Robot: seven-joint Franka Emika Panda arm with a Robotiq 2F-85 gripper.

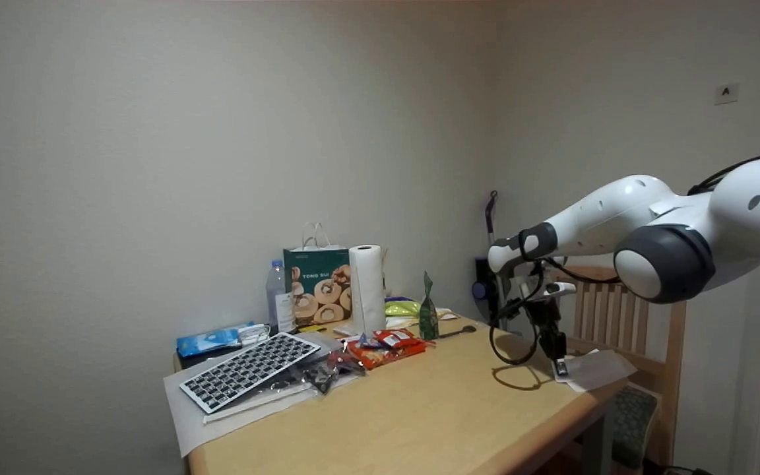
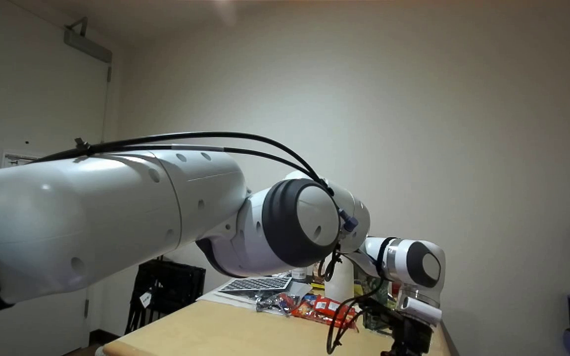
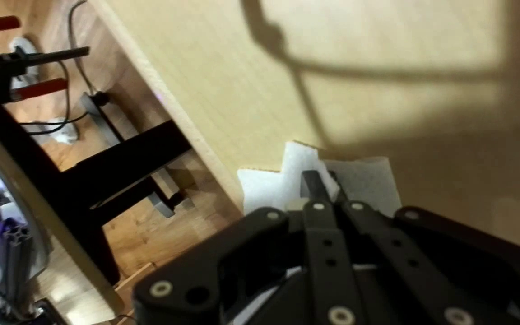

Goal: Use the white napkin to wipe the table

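Well, we see a keyboard (image 1: 250,371), a paper towel roll (image 1: 367,290) and red snack bags (image 1: 390,349) along the table (image 1: 413,415); farther right, our gripper (image 1: 561,367) has its jaws together, clamped on the white napkin (image 1: 599,371) at the table's edge, beside a wooden chair (image 1: 673,359).

White arm (image 1: 631,208) stretched out, wrist (image 1: 512,256) bent, tool (image 3: 325,178) pointing down, black fingers (image 3: 315,186) pinched close together

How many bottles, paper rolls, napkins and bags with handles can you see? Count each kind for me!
Bottle: 1
Paper roll: 1
Napkin: 1
Bag with handles: 1
Total: 4
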